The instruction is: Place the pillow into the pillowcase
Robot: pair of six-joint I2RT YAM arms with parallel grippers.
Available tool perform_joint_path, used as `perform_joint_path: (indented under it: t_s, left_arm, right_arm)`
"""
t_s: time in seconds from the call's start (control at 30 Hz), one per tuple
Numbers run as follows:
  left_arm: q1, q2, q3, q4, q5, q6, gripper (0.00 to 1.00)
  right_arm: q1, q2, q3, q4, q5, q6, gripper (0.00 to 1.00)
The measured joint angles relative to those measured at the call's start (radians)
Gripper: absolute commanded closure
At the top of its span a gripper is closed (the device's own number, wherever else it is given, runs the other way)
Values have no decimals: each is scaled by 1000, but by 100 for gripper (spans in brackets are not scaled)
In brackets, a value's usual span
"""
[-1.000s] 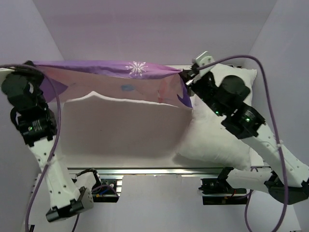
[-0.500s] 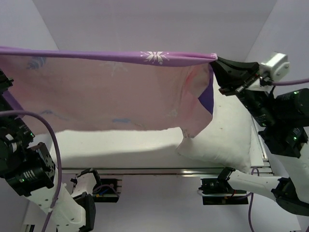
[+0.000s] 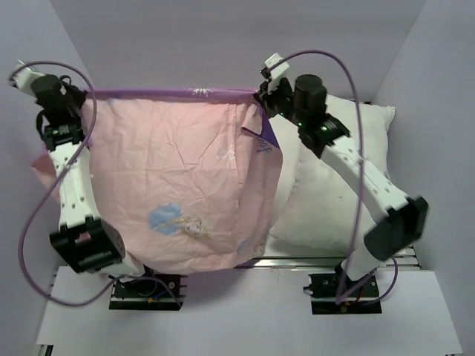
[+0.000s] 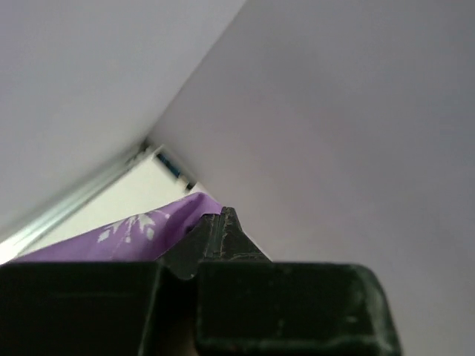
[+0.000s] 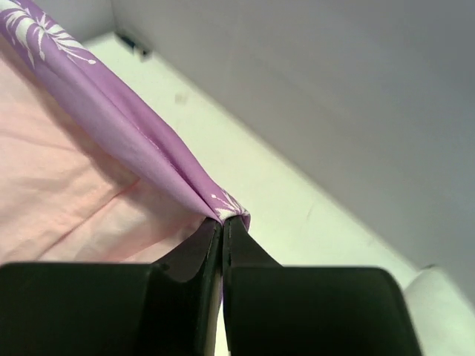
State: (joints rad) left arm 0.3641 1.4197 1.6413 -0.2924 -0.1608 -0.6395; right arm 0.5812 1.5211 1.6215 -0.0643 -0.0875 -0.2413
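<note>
The pillowcase (image 3: 171, 178) hangs spread between both grippers, pale pink face toward the top camera, its purple snowflake edge along the top. My left gripper (image 3: 83, 98) is shut on its top left corner; the purple cloth (image 4: 126, 233) shows beside my closed fingers (image 4: 223, 226). My right gripper (image 3: 260, 96) is shut on the top right corner (image 5: 223, 211). The white pillow (image 3: 334, 185) lies on the table at the right, partly behind the case and under my right arm.
White enclosure walls (image 3: 223, 37) stand close at the back and both sides. The aluminium rail (image 3: 312, 259) runs along the table's near edge, with the arm bases below it. The case's lower hem drapes over that rail.
Both arms swung the stretched pillowcase toward the back wall and brought the grippers closer together. The case now hangs down over the table's left half and shows its printed figure.
</note>
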Motion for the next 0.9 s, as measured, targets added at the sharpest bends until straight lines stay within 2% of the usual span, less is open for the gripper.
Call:
perform_joint_path:
  t_s: [0.1, 0.13, 0.17, 0.2, 0.23, 0.3, 0.37, 0.43, 0.5, 0.6, 0.73, 0.8, 0.9]
  left_arm:
    - [-3, 114, -98, 18, 33, 2, 100]
    - [-3, 145, -126, 18, 35, 4, 88]
    - [-3, 178, -144, 16, 37, 12, 80]
    - [-4, 211, -150, 15, 37, 22, 66]
    - [-10, 246, -150, 19, 37, 31, 39]
    - [-18, 314, -137, 18, 37, 52, 3]
    - [-34, 385, -89, -15, 34, 63, 2]
    - [-61, 452, -23, -46, 35, 84, 2]
    - [-97, 479, 14, -67, 28, 105, 2]
    - [-157, 471, 44, -82, 26, 124, 2]
    - [-202, 409, 42, -104, 50, 123, 2]
    - [-202, 342, -5, -111, 65, 115, 2]
    - [-200, 193, -157, -122, 98, 95, 2]
  right_arm:
    - [-44, 140, -8, 3, -56, 32, 100]
    - [-55, 186, -6, 8, -76, 43, 89]
    - [-65, 235, 2, 9, -99, 57, 82]
    - [-76, 286, 17, 8, -120, 68, 73]
    - [-89, 347, 49, -4, -144, 76, 65]
    - [-112, 483, 162, -35, -163, 89, 58]
    - [-127, 629, 332, -131, -156, 90, 13]
    - [-139, 748, 500, -218, -136, 76, 11]
    - [-144, 774, 528, -268, -119, 63, 11]
    - [-137, 686, 403, -276, -105, 50, 11]
    - [-101, 468, 185, -288, -95, 49, 11]
    - [-76, 373, 121, -289, -90, 60, 11]
    - [-34, 261, 43, -290, -81, 78, 11]
